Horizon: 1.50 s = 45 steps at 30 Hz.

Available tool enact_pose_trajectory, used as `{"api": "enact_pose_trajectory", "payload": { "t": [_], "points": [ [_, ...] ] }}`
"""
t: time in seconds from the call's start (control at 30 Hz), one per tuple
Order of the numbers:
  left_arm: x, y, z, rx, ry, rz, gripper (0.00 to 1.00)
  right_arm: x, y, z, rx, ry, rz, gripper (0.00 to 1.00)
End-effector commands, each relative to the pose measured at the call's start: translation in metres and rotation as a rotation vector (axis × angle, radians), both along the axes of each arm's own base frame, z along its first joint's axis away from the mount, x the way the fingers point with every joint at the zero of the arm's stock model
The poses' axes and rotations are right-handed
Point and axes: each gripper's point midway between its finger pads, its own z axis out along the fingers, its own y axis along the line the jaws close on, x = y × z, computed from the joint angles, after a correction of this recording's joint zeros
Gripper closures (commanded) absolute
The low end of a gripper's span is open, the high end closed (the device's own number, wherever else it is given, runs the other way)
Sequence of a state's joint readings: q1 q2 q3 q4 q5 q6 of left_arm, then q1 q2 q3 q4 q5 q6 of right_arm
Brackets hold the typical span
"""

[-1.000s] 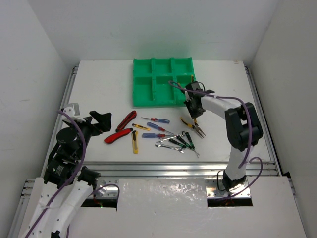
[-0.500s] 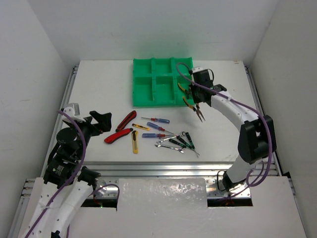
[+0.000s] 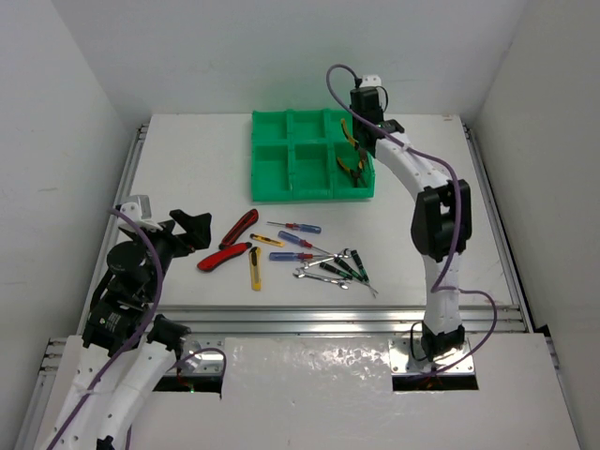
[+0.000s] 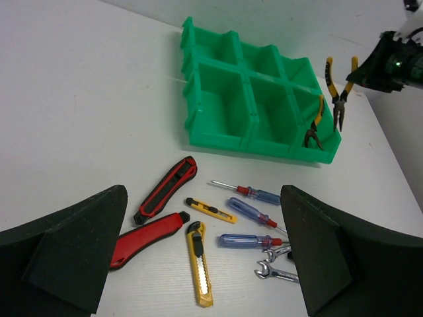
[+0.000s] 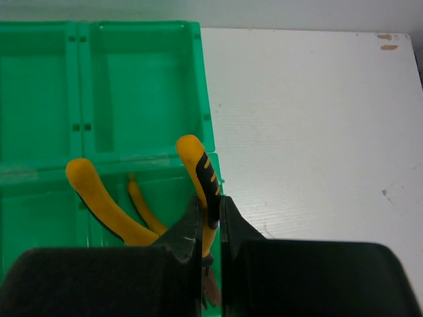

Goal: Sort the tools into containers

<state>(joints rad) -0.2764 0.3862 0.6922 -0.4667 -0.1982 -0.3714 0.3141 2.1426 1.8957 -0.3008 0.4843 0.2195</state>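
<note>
My right gripper [image 3: 360, 124] [image 5: 210, 212] is shut on one handle of yellow-handled pliers [image 5: 202, 173] [image 4: 340, 92] and holds them, jaws down, above the near-right compartment of the green tray [image 3: 270, 157] [image 4: 218, 112] [image 5: 139, 72]. A second pair of pliers [image 4: 316, 123] [image 5: 141, 206] lies in that compartment. On the table lie two red-black utility knives [image 3: 239, 228], two yellow box cutters [image 3: 254, 269], blue screwdrivers [image 3: 298, 228], dark screwdrivers [image 3: 352, 266] and silver wrenches [image 3: 319, 275]. My left gripper [image 3: 192, 231] [image 4: 198, 264] is open and empty, left of the knives.
White walls close in the table on the left, back and right. A metal rail [image 3: 309, 317] runs along the near edge. The tray's other compartments show no tools.
My right arm has lifted the pliers off the table and carried them back and up over the tray's right side. The left arm has not moved.
</note>
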Motion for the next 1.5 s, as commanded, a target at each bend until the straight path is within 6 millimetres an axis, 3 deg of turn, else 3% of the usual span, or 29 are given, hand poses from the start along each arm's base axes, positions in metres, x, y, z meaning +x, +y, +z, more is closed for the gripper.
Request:
{"api": "enact_pose_trajectory", "payload": {
  "t": [0.0, 0.03, 0.33, 0.4, 0.47, 0.5, 0.63, 0.67, 0.73, 0.77, 0.87, 0.93, 0.97, 1.0, 1.03, 1.07, 1.1, 1.2, 1.23, 1.37, 1.43, 1.47],
  "points": [
    [0.003, -0.006, 0.012, -0.004, -0.049, -0.029, 0.00, 0.020, -0.008, 0.026, 0.013, -0.095, -0.095, 1.00],
    [0.003, -0.007, 0.012, -0.004, -0.047, -0.032, 0.00, 0.023, -0.007, 0.030, 0.008, -0.107, -0.100, 1.00],
    [0.001, -0.009, 0.014, -0.007, -0.060, -0.051, 0.00, 0.029, -0.006, -0.002, -0.032, -0.073, -0.091, 0.99],
    [0.001, -0.010, 0.014, -0.006, -0.062, -0.052, 0.00, 0.028, -0.001, -0.003, -0.026, -0.063, -0.077, 0.71],
    [0.001, -0.010, 0.015, -0.006, -0.063, -0.052, 0.00, 0.026, 0.004, -0.001, -0.018, -0.061, -0.061, 0.61],
    [0.001, -0.009, 0.015, -0.006, -0.064, -0.051, 0.00, 0.023, 0.006, -0.002, -0.019, -0.054, -0.057, 0.44],
    [0.001, -0.009, 0.015, -0.006, -0.064, -0.049, 0.00, 0.009, 0.006, 0.007, 0.012, -0.046, -0.063, 0.39],
    [0.001, -0.009, 0.015, -0.006, -0.064, -0.049, 0.00, 0.005, 0.006, 0.020, 0.030, -0.064, -0.064, 0.39],
    [0.001, -0.009, 0.014, -0.005, -0.059, -0.049, 0.00, -0.005, 0.005, 0.022, 0.044, -0.056, -0.060, 0.40],
    [0.001, -0.009, 0.013, -0.004, -0.058, -0.049, 0.00, -0.011, 0.005, 0.037, 0.069, -0.075, -0.057, 0.41],
    [0.002, -0.009, 0.013, -0.003, -0.056, -0.046, 0.00, -0.034, 0.011, 0.032, 0.121, -0.025, -0.025, 0.42],
    [0.002, -0.008, 0.013, -0.003, -0.055, -0.043, 0.00, -0.060, 0.016, 0.031, 0.161, 0.004, 0.028, 0.42],
    [0.002, -0.008, 0.013, -0.002, -0.053, -0.043, 0.00, -0.071, 0.019, 0.031, 0.178, 0.014, 0.043, 0.40],
    [0.002, -0.008, 0.013, -0.002, -0.053, -0.042, 0.00, -0.093, 0.025, 0.028, 0.199, 0.034, 0.087, 0.39],
    [0.002, -0.008, 0.012, -0.001, -0.051, -0.040, 0.00, -0.105, 0.031, 0.026, 0.218, 0.051, 0.125, 0.30],
    [0.003, -0.008, 0.012, -0.001, -0.051, -0.039, 0.00, -0.125, 0.035, 0.005, 0.222, 0.114, 0.163, 0.25],
    [0.003, -0.007, 0.012, -0.001, -0.049, -0.036, 0.00, -0.139, 0.044, 0.013, 0.238, 0.115, 0.213, 0.24],
    [0.003, -0.004, 0.011, 0.000, -0.043, -0.017, 0.00, -0.189, 0.060, -0.018, 0.195, 0.276, 0.333, 0.24],
    [0.003, -0.003, 0.011, 0.000, -0.043, -0.014, 0.00, -0.214, 0.066, -0.037, 0.172, 0.374, 0.386, 0.25],
    [0.004, -0.003, 0.010, -0.001, -0.040, -0.012, 0.00, -0.263, 0.065, -0.070, 0.130, 0.515, 0.413, 0.29],
    [0.004, -0.004, 0.009, 0.001, -0.035, -0.012, 0.00, -0.278, 0.065, -0.072, 0.146, 0.525, 0.408, 0.40],
    [0.005, -0.003, 0.009, 0.002, -0.032, -0.011, 0.00, -0.289, 0.059, -0.085, 0.145, 0.553, 0.395, 0.44]
  ]
}}
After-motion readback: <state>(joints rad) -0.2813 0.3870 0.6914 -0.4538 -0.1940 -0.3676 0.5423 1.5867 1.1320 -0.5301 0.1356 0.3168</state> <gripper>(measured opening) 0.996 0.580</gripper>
